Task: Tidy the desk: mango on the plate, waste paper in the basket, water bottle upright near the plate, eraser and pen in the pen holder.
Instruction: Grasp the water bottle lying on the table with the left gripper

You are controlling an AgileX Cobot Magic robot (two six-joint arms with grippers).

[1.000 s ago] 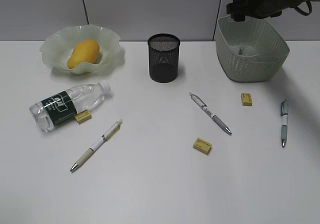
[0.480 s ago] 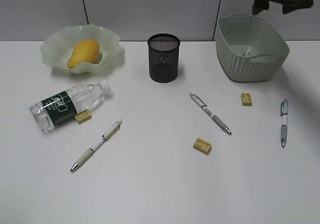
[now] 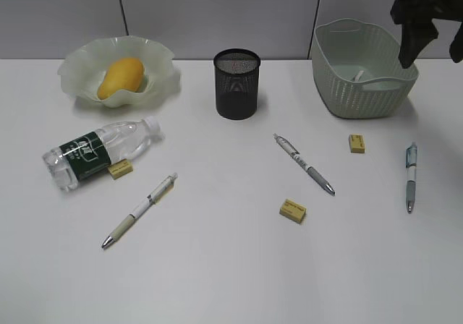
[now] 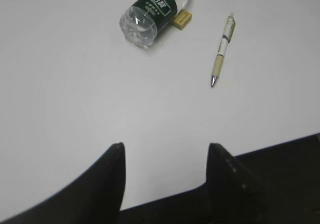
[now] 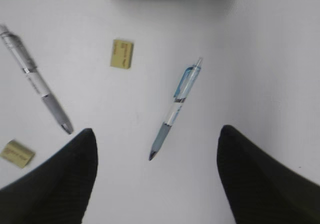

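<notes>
On the plain white desk (image 3: 217, 266), nearest at about seven o'clock, lies a cream-and-white click pen (image 3: 139, 210), slanted. Just past centre toward four o'clock sits a yellow block eraser (image 3: 293, 210), and at three o'clock a pale blue translucent pen (image 3: 411, 176) points its tip toward the near edge. A grey-and-white pen (image 3: 304, 163) lies slantwise near the middle, with a second yellow eraser (image 3: 356, 143) beyond it at two o'clock.

At nine o'clock the clear plastic water bottle with white cap and dark green label (image 3: 100, 151) lies on its side, a third yellow eraser (image 3: 120, 168) touching its near flank.

Farther back, the black wire-mesh pen holder (image 3: 236, 83) stands upright at twelve o'clock. At ten o'clock the smooth yellow-orange mango (image 3: 120, 77) rests in the pale green ruffled plate (image 3: 163, 56). At two o'clock stands the pale green woven-look basket (image 3: 362, 85); something white shows inside, too small to identify.

The right gripper (image 5: 155, 179) hangs above the blue pen, jaws spread wide, holding nothing. The left gripper (image 4: 165, 179) hovers over bare desk near the front edge, jaws likewise apart.
</notes>
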